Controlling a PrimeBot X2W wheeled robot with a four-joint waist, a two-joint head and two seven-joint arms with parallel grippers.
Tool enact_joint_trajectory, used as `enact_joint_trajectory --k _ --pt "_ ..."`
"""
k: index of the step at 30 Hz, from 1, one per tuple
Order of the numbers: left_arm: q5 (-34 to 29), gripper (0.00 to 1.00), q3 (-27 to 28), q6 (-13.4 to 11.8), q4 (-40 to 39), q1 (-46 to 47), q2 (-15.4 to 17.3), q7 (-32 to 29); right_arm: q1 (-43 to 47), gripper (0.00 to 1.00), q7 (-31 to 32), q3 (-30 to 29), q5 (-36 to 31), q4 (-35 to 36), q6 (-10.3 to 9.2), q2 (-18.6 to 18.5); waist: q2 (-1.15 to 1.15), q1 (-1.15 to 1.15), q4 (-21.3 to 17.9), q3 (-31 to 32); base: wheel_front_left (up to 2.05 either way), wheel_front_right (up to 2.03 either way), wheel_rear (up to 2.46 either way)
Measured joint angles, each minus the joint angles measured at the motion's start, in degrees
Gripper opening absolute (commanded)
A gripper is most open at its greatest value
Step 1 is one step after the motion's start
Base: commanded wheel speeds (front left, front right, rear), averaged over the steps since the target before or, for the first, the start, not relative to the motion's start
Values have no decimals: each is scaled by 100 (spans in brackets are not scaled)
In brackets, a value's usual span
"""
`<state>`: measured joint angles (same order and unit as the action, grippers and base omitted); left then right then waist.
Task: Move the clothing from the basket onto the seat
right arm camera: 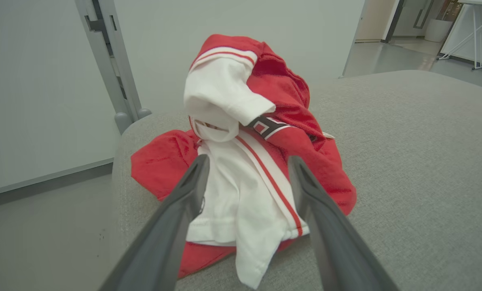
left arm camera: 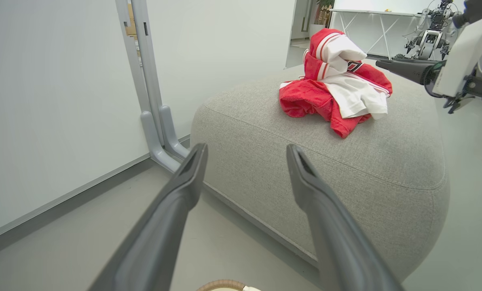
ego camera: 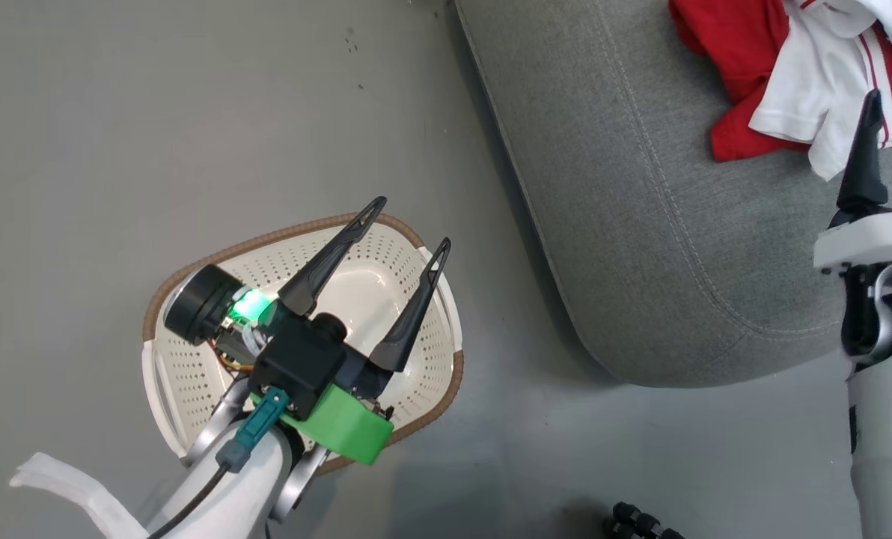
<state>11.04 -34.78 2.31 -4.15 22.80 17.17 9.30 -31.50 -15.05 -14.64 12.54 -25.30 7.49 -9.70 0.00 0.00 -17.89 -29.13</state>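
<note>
Clothing (right arm camera: 241, 182): heaped on the seat (ego camera: 640, 224), well back from its near rounded corner; none visible in the basket (ego camera: 266, 239).
Right hand (right arm camera: 248, 161): nearer, fingers spread wide, pointing straight at the heap (gripping nothing).
Left hand (ego camera: 411, 222): wide, empty, over the basket.
Views: the left wrist view shows the heap whole; the head view crops it.
</note>
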Motion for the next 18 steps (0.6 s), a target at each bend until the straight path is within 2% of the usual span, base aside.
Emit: enact_joint_trajectory --k 8,18 --pt "378 100 313 -401 393 -488 -191 316 1245 100 0 536 -461 1150 1 542 0 0 164 678 0 0 0" --pt "706 100 939 -716 793 -809 -292 546 2168 100 9 1092 -658 1913 1 680 0 0 759 1165 0 0 0"
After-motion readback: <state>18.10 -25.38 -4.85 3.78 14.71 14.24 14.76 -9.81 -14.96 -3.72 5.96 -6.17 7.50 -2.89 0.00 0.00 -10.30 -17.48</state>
